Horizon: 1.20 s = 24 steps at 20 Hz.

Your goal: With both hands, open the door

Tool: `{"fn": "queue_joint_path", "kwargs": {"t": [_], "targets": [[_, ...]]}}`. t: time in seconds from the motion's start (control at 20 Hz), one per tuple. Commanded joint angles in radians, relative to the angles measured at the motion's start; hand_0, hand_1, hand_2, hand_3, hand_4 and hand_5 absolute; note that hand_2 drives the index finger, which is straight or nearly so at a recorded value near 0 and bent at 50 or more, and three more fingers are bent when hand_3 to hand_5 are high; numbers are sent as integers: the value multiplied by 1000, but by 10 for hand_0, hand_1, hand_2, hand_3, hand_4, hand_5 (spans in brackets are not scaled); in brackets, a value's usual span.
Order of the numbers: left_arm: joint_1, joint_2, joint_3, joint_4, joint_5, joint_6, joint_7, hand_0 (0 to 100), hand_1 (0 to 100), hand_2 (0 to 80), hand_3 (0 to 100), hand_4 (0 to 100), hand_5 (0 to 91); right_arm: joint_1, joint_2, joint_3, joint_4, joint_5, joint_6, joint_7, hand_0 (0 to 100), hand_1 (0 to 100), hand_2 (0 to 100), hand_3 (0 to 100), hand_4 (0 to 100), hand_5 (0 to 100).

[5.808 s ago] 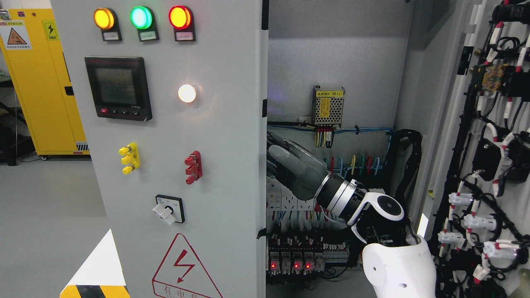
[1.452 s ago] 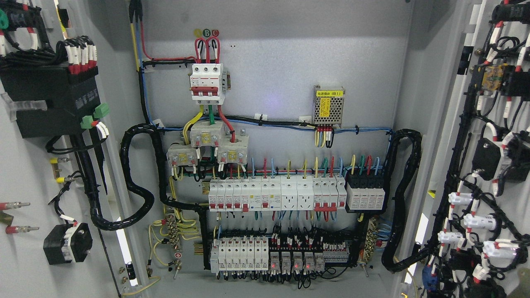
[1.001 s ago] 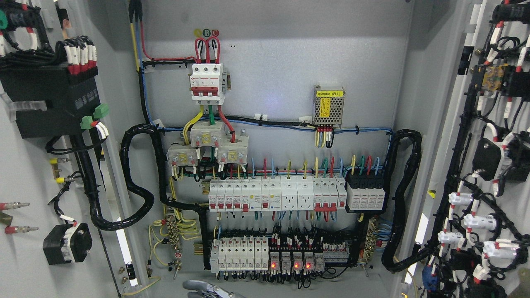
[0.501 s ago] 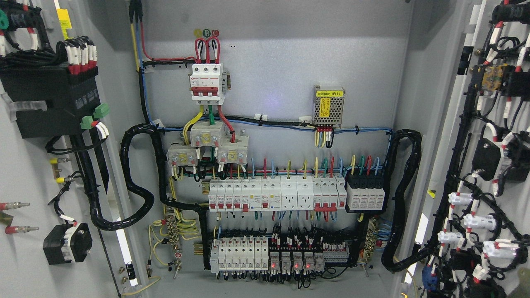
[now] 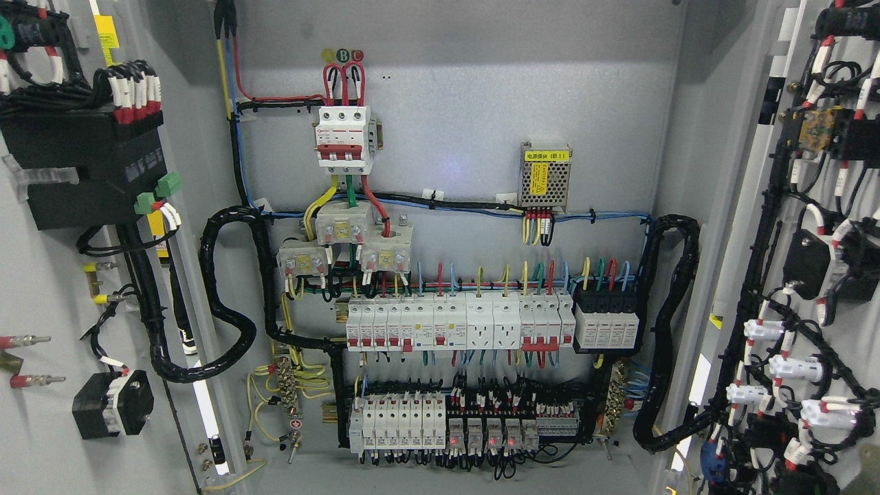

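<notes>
The grey back panel of the electrical cabinet filled the view, with both doors swung wide. Compared with 5.8 s earlier, the left door, which then stood shut across the left half with its lamps and meter facing out, showed its wired inner face at the far left. The right robot hand that had been reaching behind that door's edge was gone from the view, and the grey fingertips seen at the bottom edge 1.0 s earlier had gone too. Neither robot hand showed, so whether their fingers were apart or together could not be told.

The right door hung open at the far right, its inner side covered in black cable looms and white-sleeved terminals. Inside, a red-and-white 3-pole breaker sat at the upper left of the panel, with a small mesh power supply bearing a yellow label to its right. Below them ran a row of white breakers, and lower still a row of relays with 3 red lights glowing. Thick black conduit looped down from the left door into the cabinet.
</notes>
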Motion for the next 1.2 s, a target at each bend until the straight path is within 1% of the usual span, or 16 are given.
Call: {"fn": "queue_joint_path", "kwargs": {"t": [0.0, 0.1, 0.2, 0.25, 0.3, 0.4, 0.45, 0.55, 0.7, 0.75, 0.9, 0.95, 1.1, 1.15], "targets": [[9, 35, 121, -293, 4, -71, -29, 120, 556, 0, 0, 0, 0, 92, -46, -219, -73, -6, -63, -36, 0, 500, 40, 0, 0, 0], [14, 19, 146, -305, 12, -133, -46, 120, 556, 0, 0, 0, 0, 97, -46, -243, -80, -9, -81, -73, 0, 500, 40, 0, 0, 0], [23, 9, 152, -307, 12, -176, -76, 120, 556, 0, 0, 0, 0, 97, -46, -256, -80, -11, -116, -90, 0, 500, 40, 0, 0, 0], [30, 9, 163, -310, 13, -192, -86, 120, 556, 0, 0, 0, 0, 97, -49, -257, -80, -11, -141, -90, 0, 500, 40, 0, 0, 0], [34, 8, 176, -314, 16, -206, -86, 120, 556, 0, 0, 0, 0, 97, -60, -259, -81, -11, -155, -90, 0, 500, 40, 0, 0, 0], [34, -4, 204, -320, 28, -213, -87, 120, 556, 0, 0, 0, 0, 95, -89, -266, -81, -12, -164, -90, 0, 500, 40, 0, 0, 0], [35, -26, 228, -324, 42, -213, -87, 120, 556, 0, 0, 0, 0, 92, -100, -274, -81, -12, -164, -90, 0, 500, 40, 0, 0, 0], [35, -44, 270, -327, 58, -214, -104, 120, 556, 0, 0, 0, 0, 89, -101, -274, -81, -12, -164, -90, 0, 500, 40, 0, 0, 0], [34, -76, 313, -343, 59, -214, -164, 120, 556, 0, 0, 0, 0, 89, -97, -274, -83, -12, -156, -92, 0, 500, 40, 0, 0, 0], [31, -89, 327, -345, 59, -213, -176, 120, 556, 0, 0, 0, 0, 91, -98, -273, -83, -12, -158, -92, 0, 500, 40, 0, 0, 0], [31, -98, 354, -347, 64, -213, -178, 120, 556, 0, 0, 0, 0, 92, -97, -269, -83, -12, -161, -92, 0, 500, 40, 0, 0, 0], [29, -98, 367, -347, 79, -213, -178, 120, 556, 0, 0, 0, 0, 94, -97, -271, -84, -12, -163, -92, 0, 500, 40, 0, 0, 0], [29, -95, 436, -348, 186, -211, -178, 120, 556, 0, 0, 0, 0, 95, -92, -274, -84, -14, -167, -92, 0, 500, 40, 0, 0, 0], [30, -95, 451, -347, 203, -210, -178, 120, 556, 0, 0, 0, 0, 97, -91, -271, -84, -14, -178, -92, 0, 500, 40, 0, 0, 0]]}}
